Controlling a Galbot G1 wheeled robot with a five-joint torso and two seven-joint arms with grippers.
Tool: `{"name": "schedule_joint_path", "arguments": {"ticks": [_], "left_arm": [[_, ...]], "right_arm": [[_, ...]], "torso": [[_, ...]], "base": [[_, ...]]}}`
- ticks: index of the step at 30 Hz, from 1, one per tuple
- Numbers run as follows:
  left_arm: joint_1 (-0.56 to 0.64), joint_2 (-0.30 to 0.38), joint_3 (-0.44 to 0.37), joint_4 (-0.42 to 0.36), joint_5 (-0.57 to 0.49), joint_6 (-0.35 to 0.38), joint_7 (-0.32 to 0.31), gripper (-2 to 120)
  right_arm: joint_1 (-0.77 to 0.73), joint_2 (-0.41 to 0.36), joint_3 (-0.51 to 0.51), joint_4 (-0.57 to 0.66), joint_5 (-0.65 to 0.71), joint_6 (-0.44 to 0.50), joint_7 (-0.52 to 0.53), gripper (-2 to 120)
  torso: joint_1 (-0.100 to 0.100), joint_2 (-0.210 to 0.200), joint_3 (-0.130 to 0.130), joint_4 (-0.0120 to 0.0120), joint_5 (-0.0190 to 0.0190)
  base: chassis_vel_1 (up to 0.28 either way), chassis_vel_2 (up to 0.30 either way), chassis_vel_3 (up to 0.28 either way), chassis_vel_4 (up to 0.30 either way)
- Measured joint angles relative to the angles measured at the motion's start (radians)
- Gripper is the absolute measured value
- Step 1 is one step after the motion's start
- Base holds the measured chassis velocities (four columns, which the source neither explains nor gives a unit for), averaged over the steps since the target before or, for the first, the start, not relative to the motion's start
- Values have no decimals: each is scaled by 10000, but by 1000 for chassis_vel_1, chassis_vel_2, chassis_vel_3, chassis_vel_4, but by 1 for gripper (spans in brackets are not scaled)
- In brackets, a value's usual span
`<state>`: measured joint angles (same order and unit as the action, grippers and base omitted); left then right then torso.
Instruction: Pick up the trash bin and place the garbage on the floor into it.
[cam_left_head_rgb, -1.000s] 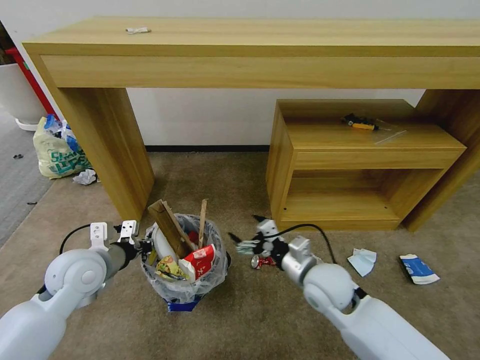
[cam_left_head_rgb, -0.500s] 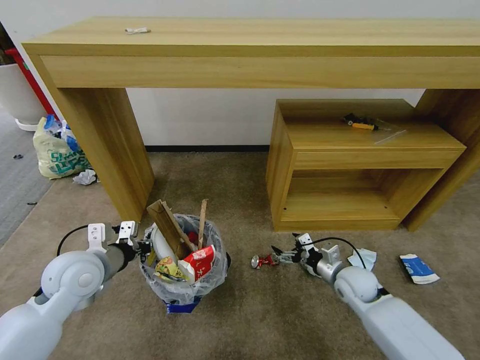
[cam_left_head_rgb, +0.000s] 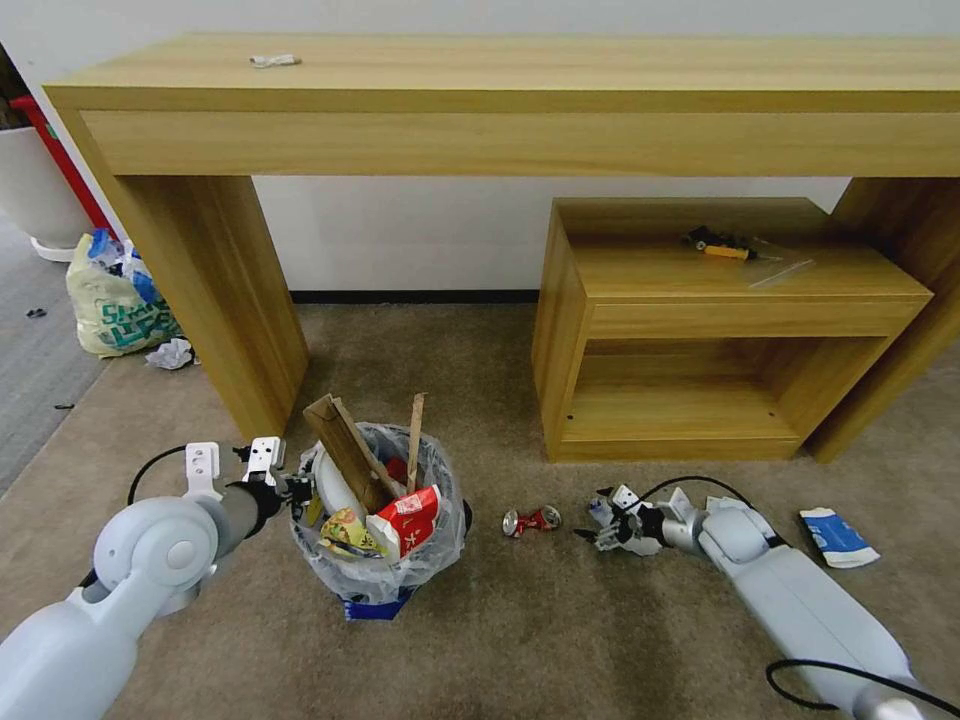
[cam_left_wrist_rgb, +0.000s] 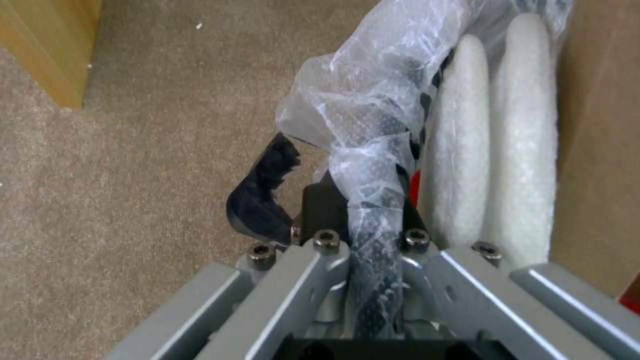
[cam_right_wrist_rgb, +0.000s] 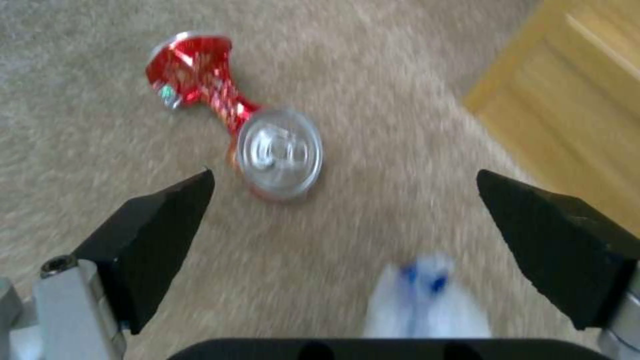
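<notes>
green block lettering on yellowish bag, left of desk leg; too blurred to read. white marks on red packet in bin, right of same leg; not legible. crushed can, further right of bin: red, print unreadable. blue-white packet, far right of leg: print too small to read. no legible text elsewhere.

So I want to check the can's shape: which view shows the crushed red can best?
The right wrist view: the crushed red can lies close ahead of the open right gripper, pinched waist and silver end plain. The head view shows it small on the carpet.
</notes>
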<state>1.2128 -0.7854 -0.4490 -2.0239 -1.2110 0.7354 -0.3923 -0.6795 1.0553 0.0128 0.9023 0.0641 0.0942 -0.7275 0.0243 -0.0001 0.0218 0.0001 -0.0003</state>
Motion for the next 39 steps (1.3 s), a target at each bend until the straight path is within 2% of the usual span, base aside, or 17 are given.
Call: {"name": "schedule_joint_path", "arguments": {"ticks": [6, 8, 12, 14, 15, 18, 22, 39], "left_arm": [[62, -40, -88, -17, 76, 0, 65, 0], [120, -57, -131, -74, 127, 0, 84, 0], [147, -71, -143, -163, 134, 0, 85, 0], [147, -93, -162, -207, 133, 0, 85, 0], [147, -93, -162, -207, 133, 0, 85, 0], [161, -108, -194, -249, 133, 0, 82, 0], [228, -100, -206, -303, 130, 0, 75, 0], [276, -4, -190, -416, 67, 0, 3, 0]], "right_arm": [[721, 405, -387, -454, -578, 38, -681, 100], [1256, 810, -779, -847, -1291, -279, -1352, 100], [1621, 1208, -1115, -1245, -1921, -520, -1793, 100], [1780, 1419, -1328, -1335, -2185, -1000, -2033, 100], [1780, 1419, -1328, -1335, -2185, -1000, -2033, 100], [2085, 1822, -1438, -1598, -3142, -1917, -2057, 100], [2375, 2081, -1459, -1982, -3336, -2365, -2090, 100], [2908, 2654, -1728, -3232, -3976, -2439, -1491, 100]], "torso": [[0, 0, 0, -3, -3], [0, 0, -1, 1, -2], [0, 0, 0, 1, -2], [0, 0, 0, 1, 0], [0, 0, 0, 1, 0], [0, 0, 0, -2, -2], [-1, 0, -1, -2, -3], [-1, 0, -1, -2, -1]], "base": [[0, 0, 0, 0], [0, 0, 0, 0], [0, 0, 0, 0], [0, 0, 0, 0], [0, 0, 0, 0], [0, 0, 0, 0], [0, 0, 0, 0], [0, 0, 0, 0]]}}
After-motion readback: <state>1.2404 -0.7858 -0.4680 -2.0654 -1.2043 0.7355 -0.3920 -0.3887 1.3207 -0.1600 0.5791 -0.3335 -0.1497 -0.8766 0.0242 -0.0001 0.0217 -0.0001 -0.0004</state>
